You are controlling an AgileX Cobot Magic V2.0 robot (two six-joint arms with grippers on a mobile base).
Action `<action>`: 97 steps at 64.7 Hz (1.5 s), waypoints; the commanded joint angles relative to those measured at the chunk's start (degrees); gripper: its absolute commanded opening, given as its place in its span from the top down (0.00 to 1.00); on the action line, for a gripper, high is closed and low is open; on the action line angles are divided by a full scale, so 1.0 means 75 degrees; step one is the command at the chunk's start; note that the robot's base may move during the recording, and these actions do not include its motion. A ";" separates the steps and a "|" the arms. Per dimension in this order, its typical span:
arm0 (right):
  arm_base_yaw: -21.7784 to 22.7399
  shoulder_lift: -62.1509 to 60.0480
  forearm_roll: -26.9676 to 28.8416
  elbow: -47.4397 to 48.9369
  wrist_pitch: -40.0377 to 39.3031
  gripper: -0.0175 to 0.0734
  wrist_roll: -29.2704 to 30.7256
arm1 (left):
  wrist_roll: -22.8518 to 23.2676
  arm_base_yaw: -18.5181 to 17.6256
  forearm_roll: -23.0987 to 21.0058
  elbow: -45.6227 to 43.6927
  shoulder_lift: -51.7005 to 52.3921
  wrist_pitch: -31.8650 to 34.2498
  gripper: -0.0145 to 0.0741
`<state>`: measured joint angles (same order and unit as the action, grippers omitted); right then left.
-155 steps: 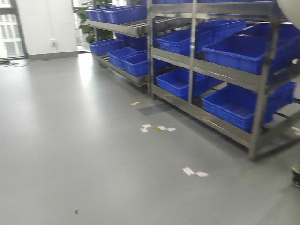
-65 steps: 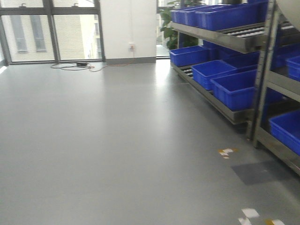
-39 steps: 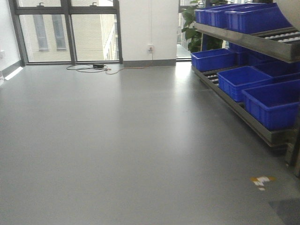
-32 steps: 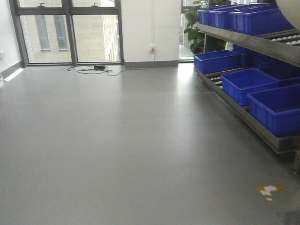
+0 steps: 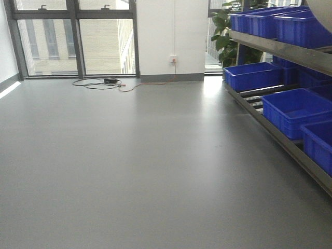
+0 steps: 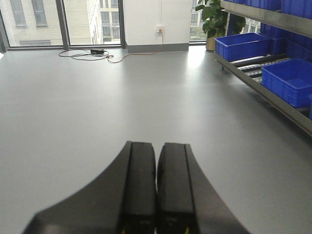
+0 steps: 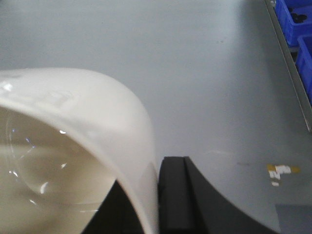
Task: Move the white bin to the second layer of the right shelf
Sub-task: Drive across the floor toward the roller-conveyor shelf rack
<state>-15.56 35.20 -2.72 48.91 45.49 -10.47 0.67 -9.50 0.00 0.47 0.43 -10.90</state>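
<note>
The white bin fills the left of the right wrist view, glossy and cream inside. My right gripper is shut on its wall, with one black finger outside and the other inside the tub. In the front view only a curved corner of the white bin shows at the top right. My left gripper is shut on nothing and hangs over bare grey floor. A sloped steel rack level with blue crates runs along the right. I cannot tell whether it is the right shelf second layer.
Blue crates sit on the rack's low roller level along the right edge. A potted plant stands at the rack's far end. Cables lie by the windows. Tape marks dot the grey floor.
The front view has swung left: the racks slid toward the right edge, the windows and wall came to the centre, and the floor tape marks left the frame.
</note>
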 commanded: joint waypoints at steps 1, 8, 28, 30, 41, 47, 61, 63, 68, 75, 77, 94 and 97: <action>0.0046 0.0029 -0.0035 0.0230 -0.0680 0.74 -0.0007 | 0.0056 -0.0051 0.0000 0.0208 0.0111 0.0660 0.74; 0.0046 0.0029 -0.0035 0.0230 -0.0680 0.74 -0.0007 | 0.0056 -0.0051 0.0000 0.0208 0.0111 0.0660 0.74; 0.0046 0.0029 -0.0035 0.0230 -0.0680 0.74 -0.0007 | 0.0056 -0.0051 0.0000 0.0208 0.0111 0.0660 0.74; 0.0046 0.0029 -0.0035 0.0230 -0.0680 0.74 -0.0007 | 0.0056 -0.0051 0.0000 0.0208 0.0111 0.0660 0.74; 0.0046 0.0029 -0.0035 0.0230 -0.0680 0.74 -0.0007 | 0.0056 -0.0051 0.0000 0.0208 0.0111 0.0660 0.74; 0.0046 0.0029 -0.0035 0.0230 -0.0687 0.74 -0.0007 | 0.0056 -0.0051 0.0000 0.0208 0.0111 0.0660 0.74; 0.0046 0.0029 -0.0035 0.0230 -0.0670 0.74 -0.0007 | 0.0056 -0.0051 0.0000 0.0208 0.0111 0.0660 0.74; 0.0046 0.0029 -0.0035 0.0230 -0.0670 0.74 -0.0007 | 0.0056 -0.0051 0.0000 0.0208 0.0111 0.0660 0.74; 0.0046 0.0029 -0.0035 0.0230 -0.0670 0.74 -0.0007 | 0.0056 -0.0051 0.0000 0.0208 0.0111 0.0660 0.74; 0.0046 0.0029 -0.0035 0.0230 -0.0664 0.74 -0.0007 | 0.0056 -0.0051 0.0000 0.0208 0.0111 0.0660 0.74; 0.0046 0.0029 -0.0035 0.0230 -0.0664 0.74 -0.0007 | 0.0056 -0.0051 0.0000 0.0208 0.0111 0.0660 0.74; 0.0046 0.0029 -0.0035 0.0230 -0.0664 0.74 -0.0007 | 0.0056 -0.0051 0.0000 0.0208 0.0111 0.0674 0.74; 0.0046 0.0029 -0.0035 0.0230 -0.0667 0.74 -0.0007 | 0.0056 -0.0051 0.0000 0.0208 0.0111 0.0674 0.74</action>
<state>-15.56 35.20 -2.72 48.91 45.73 -10.47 0.67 -9.50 0.00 0.47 0.43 -10.98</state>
